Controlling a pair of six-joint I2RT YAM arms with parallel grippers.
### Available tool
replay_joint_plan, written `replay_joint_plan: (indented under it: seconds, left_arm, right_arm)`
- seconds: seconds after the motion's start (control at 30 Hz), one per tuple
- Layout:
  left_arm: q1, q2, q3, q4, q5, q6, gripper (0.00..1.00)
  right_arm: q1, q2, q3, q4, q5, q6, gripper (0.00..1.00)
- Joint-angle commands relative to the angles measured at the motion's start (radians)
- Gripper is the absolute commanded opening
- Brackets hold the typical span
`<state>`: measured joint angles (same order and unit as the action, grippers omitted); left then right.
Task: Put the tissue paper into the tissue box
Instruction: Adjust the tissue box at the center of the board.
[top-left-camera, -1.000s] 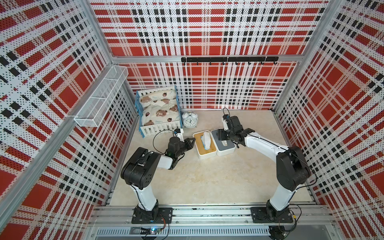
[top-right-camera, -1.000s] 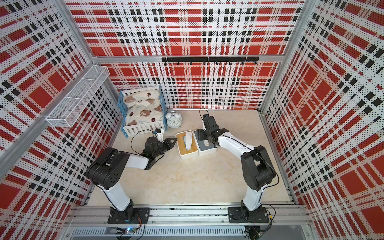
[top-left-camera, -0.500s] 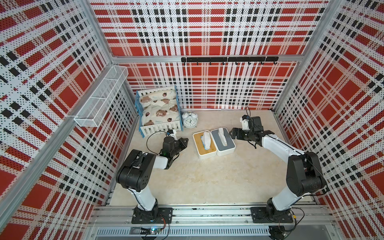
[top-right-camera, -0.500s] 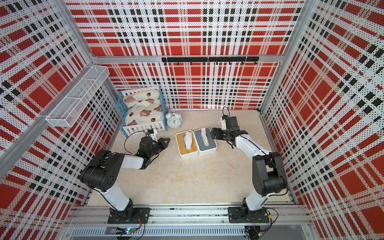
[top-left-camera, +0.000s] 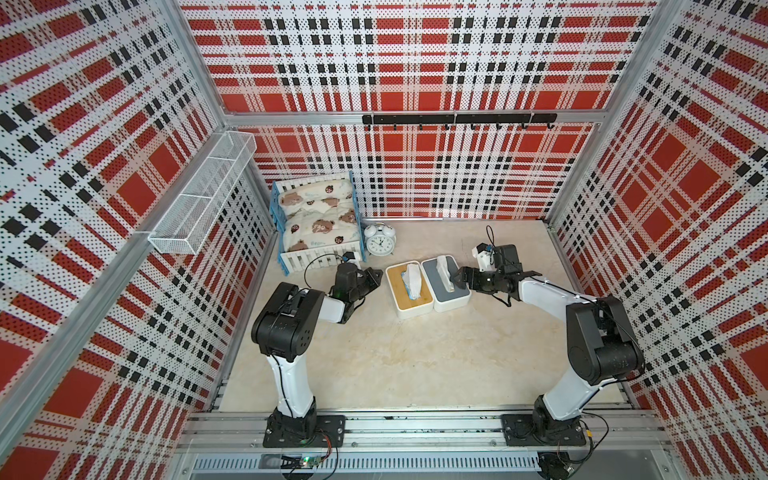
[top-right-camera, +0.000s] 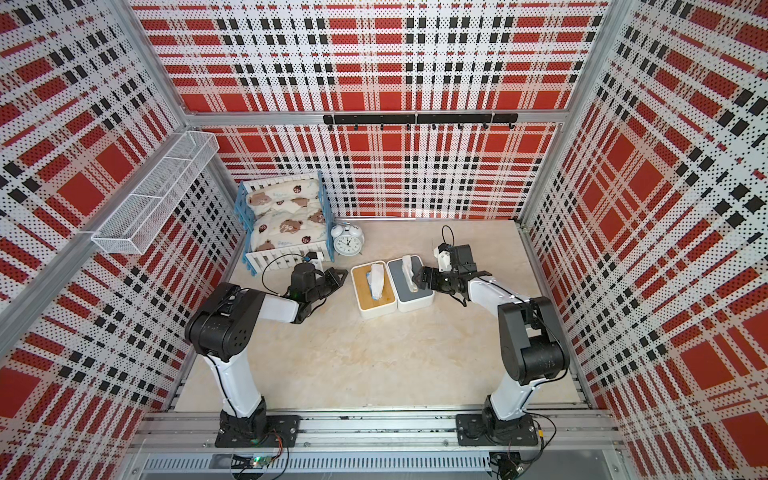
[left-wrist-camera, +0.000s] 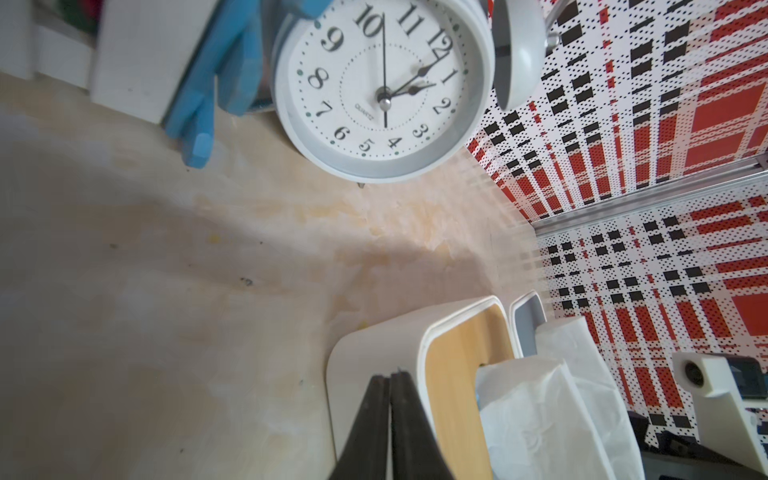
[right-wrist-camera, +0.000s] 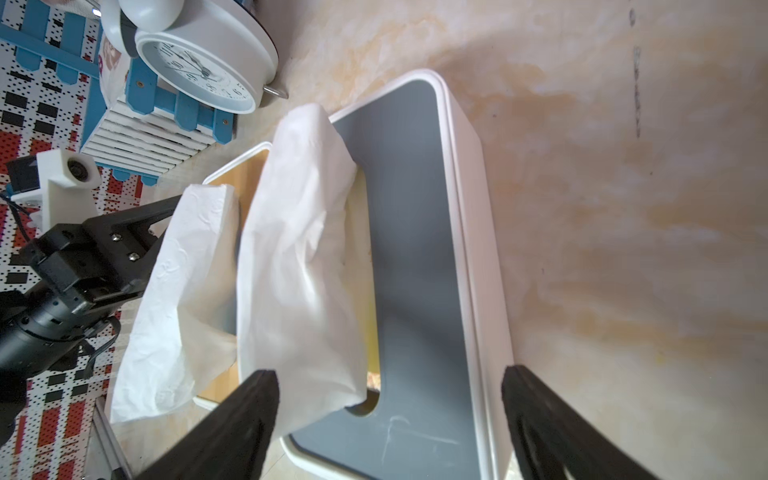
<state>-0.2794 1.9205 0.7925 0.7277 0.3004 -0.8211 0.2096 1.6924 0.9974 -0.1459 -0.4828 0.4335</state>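
Table (top-left-camera: 395, 357): front half bare, with wide room between the arms.
Toy bed (top-left-camera: 316, 216): back left corner, against the wall.
Wood-lid tissue box (top-left-camera: 400, 297) and grey-lid tissue box (top-left-camera: 445, 297): mid-table, long sides touching.
Alarm clock (top-left-camera: 379, 242): just beside the bed's foot.
Right gripper (right-wrist-camera: 390, 382): jaws wide apart at the grey-lid box's end, gripping nothing.
Left gripper (left-wrist-camera: 390, 384): fingers together, empty, near the wood-lid box's edge.
Tissue paper (top-left-camera: 444, 270): stands out of the grey lid's slot; second tissue (top-left-camera: 413, 277) out of the wood lid.

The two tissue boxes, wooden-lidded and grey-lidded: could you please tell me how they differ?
The wooden-lidded box has a tan lid, the grey-lidded box a slate one. The wooden-lidded box lies nearer the shut left hand; the grey-lidded box sits before the open right hand. Both have white bodies, lie side by side, and have tissue standing from the slot.
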Motion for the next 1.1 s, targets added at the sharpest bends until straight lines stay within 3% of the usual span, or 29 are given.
replay_joint_plan:
  seconds: [0.0, 0.27, 0.7, 0.9, 1.07]
  left_arm:
    - [-0.017, 0.020, 0.041, -0.019, 0.017, 0.032, 0.11]
    - [-0.032, 0.080, 0.125, -0.059, 0.019, 0.073, 0.11]
    - [-0.024, 0.060, 0.111, -0.067, 0.000, 0.079, 0.10]
    - [0.001, -0.088, 0.008, -0.060, -0.068, 0.088, 0.10]
    - [0.048, -0.277, -0.148, -0.067, -0.056, 0.071, 0.11]
  right_arm:
    - [0.017, -0.023, -0.045, 0.094, -0.039, 0.049, 0.90]
    - [0.099, -0.031, -0.118, 0.216, -0.021, 0.112, 0.88]
    - [0.156, 0.010, -0.071, 0.130, 0.073, 0.063, 0.86]
    - [0.150, -0.088, -0.049, 0.022, 0.160, 0.010, 0.88]
    - [0.089, -0.169, -0.031, -0.023, 0.162, -0.013, 0.92]
